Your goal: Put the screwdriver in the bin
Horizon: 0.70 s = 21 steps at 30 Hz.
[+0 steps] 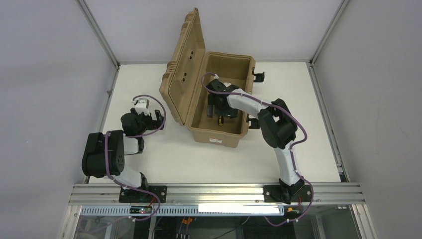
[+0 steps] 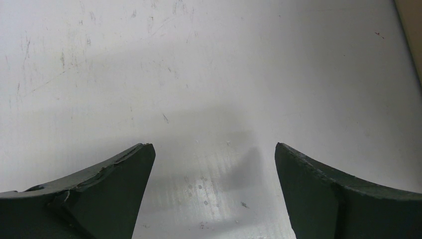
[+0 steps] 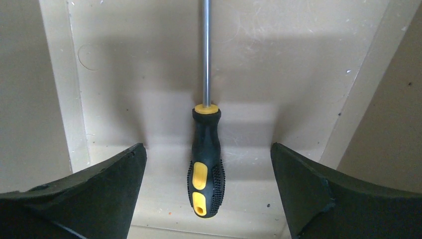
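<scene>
Screwdriver (image 1: 220, 121) in the bin (image 1: 219, 137) — from above I see only a dab of yellow handle on the floor of the tan case, under the right gripper (image 1: 222, 108), which reaches down inside. The bin stands on a white surface (image 1: 149, 159), its ribbed lid (image 1: 181, 74) propped up on the left and black latches (image 1: 258, 76) on its right wall. Pale grey walls (image 1: 45, 74) and aluminium posts (image 1: 99, 35) close the cell in. An aluminium rail (image 1: 219, 191) carries both arm bases at the near edge. The left gripper (image 1: 158, 119) sits over bare surface, left of the bin.

Left wrist view: scuffed, scratched white surface, a sliver of tan at the top right corner, and the jaws spread wide.

Right wrist view: the screwdriver lies flat on the tan floor between widely parted jaws, touching neither — thin bright steel shaft pointing away, yellow collar, black knurled handle with yellow inlays.
</scene>
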### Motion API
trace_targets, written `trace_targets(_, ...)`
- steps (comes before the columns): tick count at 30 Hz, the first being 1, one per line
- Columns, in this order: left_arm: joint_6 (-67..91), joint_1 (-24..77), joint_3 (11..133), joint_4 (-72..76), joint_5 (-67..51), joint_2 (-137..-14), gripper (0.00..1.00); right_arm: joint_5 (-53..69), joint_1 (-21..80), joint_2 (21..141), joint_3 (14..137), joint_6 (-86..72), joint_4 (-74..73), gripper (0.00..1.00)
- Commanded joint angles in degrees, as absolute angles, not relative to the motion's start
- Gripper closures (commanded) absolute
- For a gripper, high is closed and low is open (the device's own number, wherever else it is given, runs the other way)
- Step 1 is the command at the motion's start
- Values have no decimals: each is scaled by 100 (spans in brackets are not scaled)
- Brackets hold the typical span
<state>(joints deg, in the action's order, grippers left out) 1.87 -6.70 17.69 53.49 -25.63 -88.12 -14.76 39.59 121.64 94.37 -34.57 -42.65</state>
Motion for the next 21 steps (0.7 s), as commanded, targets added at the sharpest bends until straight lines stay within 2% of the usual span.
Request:
trace_targets(1, 79, -615, 1844, 5484, -2567, -8728, 1, -1651, 4016, 11960, 9573, -3453, -4254, 1)
trace_targets(9, 80, -615, 1846, 5484, -2568, -8728, 1, -1793, 4016, 11733, 9785, -3444, -4484, 1)
trace_targets(21, 79, -615, 1846, 5484, -2568, -8727, 1, -2207, 4016, 11352, 11251, -3151, -5726, 1)
